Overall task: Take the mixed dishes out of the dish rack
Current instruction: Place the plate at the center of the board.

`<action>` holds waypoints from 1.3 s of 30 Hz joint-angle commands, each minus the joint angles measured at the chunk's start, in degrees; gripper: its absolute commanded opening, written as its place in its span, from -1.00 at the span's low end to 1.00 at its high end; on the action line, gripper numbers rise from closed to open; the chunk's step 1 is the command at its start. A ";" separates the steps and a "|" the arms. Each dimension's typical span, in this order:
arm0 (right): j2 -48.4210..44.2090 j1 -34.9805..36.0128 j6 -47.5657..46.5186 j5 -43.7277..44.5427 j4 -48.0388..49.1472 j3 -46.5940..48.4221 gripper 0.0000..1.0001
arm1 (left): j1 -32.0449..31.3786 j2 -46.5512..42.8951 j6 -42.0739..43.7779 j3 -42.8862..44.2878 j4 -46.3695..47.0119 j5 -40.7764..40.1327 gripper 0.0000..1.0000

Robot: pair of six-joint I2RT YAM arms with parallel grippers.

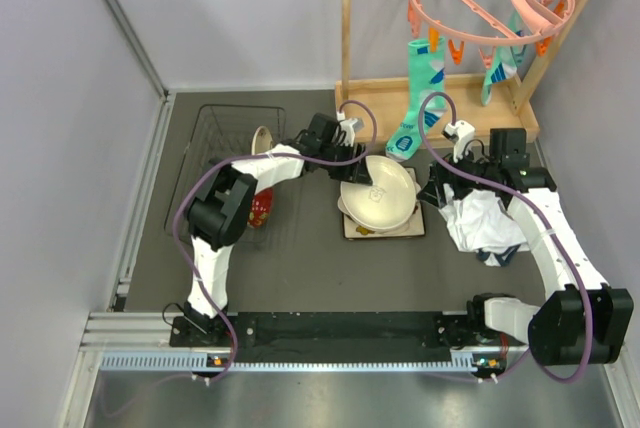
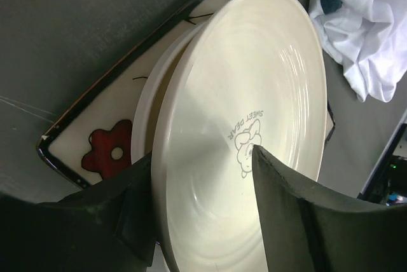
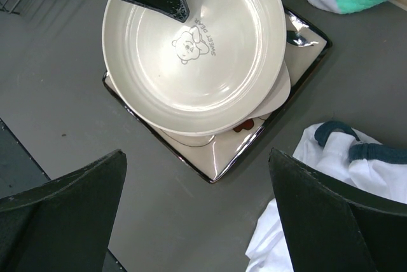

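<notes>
Left wrist: the left gripper point(image 2: 202, 157) straddles the rim of the large cream dish point(image 2: 254, 81); grasping or released, I cannot tell. The right gripper point(image 3: 197, 157) hangs released, right of the middle of the table point(image 3: 57, 113).

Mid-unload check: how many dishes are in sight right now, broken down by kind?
Round cream plates: 2 (bear-print plate on top, second cream plate under it)
Square floral plate: 1, at the bottom of that stack
Red mug: 1, partly hidden by the left arm
Pale dish upright in the dish rack, kind unclear: 1
Total: 5
</notes>
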 commanded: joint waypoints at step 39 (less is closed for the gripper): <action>-2.47 -0.62 -0.72 -1.73 1.04 -0.40 0.86 | -4.16 -8.57 11.88 2.01 -6.21 -14.85 0.29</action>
